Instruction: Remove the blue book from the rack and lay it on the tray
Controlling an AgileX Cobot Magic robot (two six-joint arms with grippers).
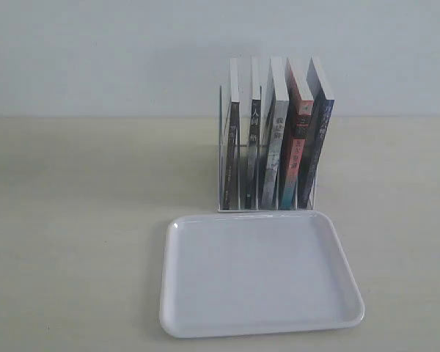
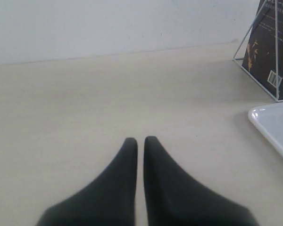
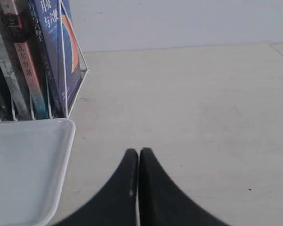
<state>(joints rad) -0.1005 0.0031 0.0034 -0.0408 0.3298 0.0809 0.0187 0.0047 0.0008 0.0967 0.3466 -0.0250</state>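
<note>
Where the rack ends rightward stands the blue book, near the tray.

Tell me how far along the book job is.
Nothing done yet: the blue book stands at the end of the rack and the tray holds nothing. Nothing in hand: the left pincer and right pincer are shut, both empty. Left: grasp the book, lift it out, lay it on the tray.
</note>
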